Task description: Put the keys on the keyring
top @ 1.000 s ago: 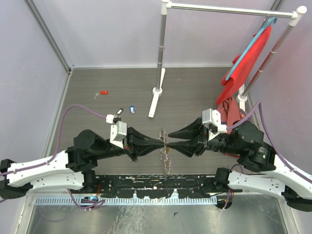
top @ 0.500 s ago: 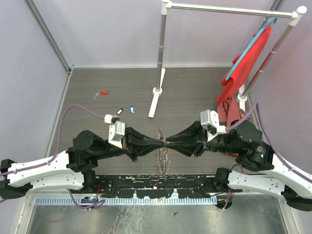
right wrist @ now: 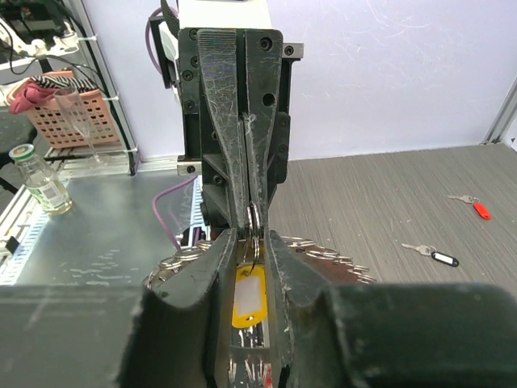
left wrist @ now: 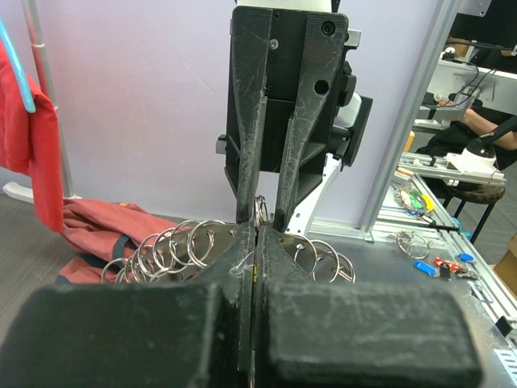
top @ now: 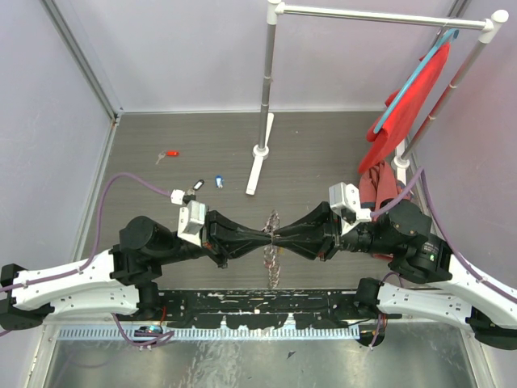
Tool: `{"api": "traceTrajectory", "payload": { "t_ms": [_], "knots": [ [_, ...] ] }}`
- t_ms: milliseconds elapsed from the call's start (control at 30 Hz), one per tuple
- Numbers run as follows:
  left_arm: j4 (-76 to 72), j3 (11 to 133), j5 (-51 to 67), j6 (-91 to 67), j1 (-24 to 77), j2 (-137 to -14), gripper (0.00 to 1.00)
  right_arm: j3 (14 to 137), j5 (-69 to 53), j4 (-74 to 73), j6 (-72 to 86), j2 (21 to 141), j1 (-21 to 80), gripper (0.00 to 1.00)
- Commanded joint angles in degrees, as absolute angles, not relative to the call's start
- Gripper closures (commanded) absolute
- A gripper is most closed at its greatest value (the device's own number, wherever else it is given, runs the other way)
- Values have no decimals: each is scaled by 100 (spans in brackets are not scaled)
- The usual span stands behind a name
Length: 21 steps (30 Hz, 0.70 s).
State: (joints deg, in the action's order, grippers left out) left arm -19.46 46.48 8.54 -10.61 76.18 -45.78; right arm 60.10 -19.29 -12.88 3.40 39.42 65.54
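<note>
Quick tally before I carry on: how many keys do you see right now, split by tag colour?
Red-tagged keys: at least 2
Black-tagged key: 1
Blue-tagged key: 1
Yellow-tagged key: 1
Total: at least 5
</note>
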Motion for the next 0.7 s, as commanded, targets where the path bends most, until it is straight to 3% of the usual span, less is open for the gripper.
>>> {"api": "traceTrajectory", "payload": {
  "t_ms": [0,267,500,667],
  "knots": [
    [-2441,4605,940,-1080,7633,-4525,100,6094,-2035,-967,386,4032,6575,77],
    [-2450,4603,931,-1081,7629,-4509,100,6104,-2091,-985,380,4074,6574,99],
    [-2325,4661,1007,-1069,7629,-4561,99,6257,-2067,-1176,312,4124,6575,99],
    [-1642,4849,1044,-857,7629,-4449,66,6926,-1900,-2182,-49,4286,6574,99]
  ]
}}
